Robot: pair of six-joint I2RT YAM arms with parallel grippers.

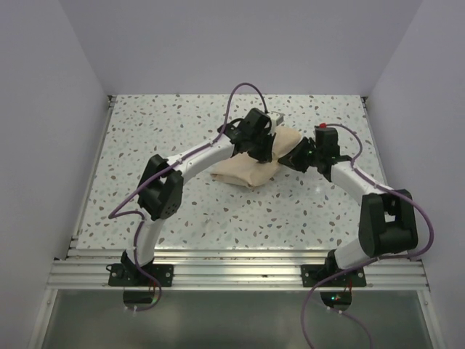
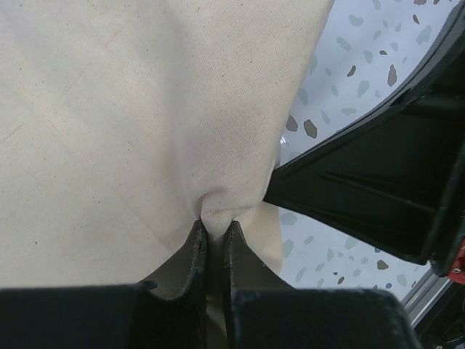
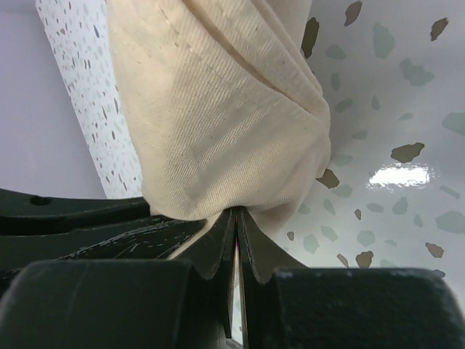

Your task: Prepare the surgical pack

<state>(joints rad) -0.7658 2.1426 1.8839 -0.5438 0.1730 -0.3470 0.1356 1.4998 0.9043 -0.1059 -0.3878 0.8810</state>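
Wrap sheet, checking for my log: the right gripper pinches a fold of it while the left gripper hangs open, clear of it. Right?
No. The left gripper is not open or clear: the left wrist view shows it closed on a fold of the wrap sheet. The right gripper does pinch a fold, as stated.

Inspection finding: no legible text, label, brand, number or sign in any view. Nothing readable on the broad tan-beige cloth wrap sheet, the speckled white terrazzo tabletop or the black plastic arm housings.
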